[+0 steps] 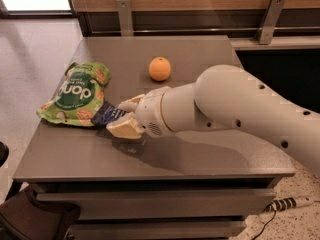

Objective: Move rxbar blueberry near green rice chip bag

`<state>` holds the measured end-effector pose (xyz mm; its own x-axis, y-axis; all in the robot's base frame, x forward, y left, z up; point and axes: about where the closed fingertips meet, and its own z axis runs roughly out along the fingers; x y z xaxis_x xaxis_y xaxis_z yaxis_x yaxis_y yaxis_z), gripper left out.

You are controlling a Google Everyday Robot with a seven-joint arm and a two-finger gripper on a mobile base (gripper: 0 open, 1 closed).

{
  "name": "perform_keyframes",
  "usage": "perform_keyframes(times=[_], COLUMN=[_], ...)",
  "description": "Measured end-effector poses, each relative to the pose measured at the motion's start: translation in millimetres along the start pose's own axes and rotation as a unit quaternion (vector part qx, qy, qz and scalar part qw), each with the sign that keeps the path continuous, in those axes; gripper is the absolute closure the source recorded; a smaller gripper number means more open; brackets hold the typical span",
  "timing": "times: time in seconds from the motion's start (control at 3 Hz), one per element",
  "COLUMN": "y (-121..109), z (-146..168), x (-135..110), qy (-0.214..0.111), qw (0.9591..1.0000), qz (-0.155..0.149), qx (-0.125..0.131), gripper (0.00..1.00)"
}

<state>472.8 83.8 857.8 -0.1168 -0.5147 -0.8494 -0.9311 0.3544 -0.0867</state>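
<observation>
The green rice chip bag (75,94) lies on the left part of the grey table (165,159), light green with a dark green centre panel. The rxbar blueberry (106,114), a small dark navy bar, lies right against the bag's lower right edge. My gripper (125,116) reaches in from the right on a thick white arm (235,109). Its cream fingers (125,129) stand either side of the bar's right end and are opening. Part of the bar is hidden between them.
An orange (160,68) sits on the table behind the gripper, towards the middle back. A wooden wall panel with metal brackets (270,19) runs along the far edge. The table's left edge is close to the bag. A power strip (292,203) lies on the floor at lower right.
</observation>
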Motion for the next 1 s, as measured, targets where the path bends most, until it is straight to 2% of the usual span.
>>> perform_keyframes(times=[0.33,0.67,1.0], y=[1.5,3.1,3.3], z=[0.6,1.2,1.3], x=[-1.4,-2.8,-3.0], qy=[0.000,0.001,0.001], qw=[1.0000,1.0000,1.0000], qz=[-0.002,-0.004,-0.004], qx=[-0.001,-0.001,-0.001], gripper=[0.17,0.00,0.00])
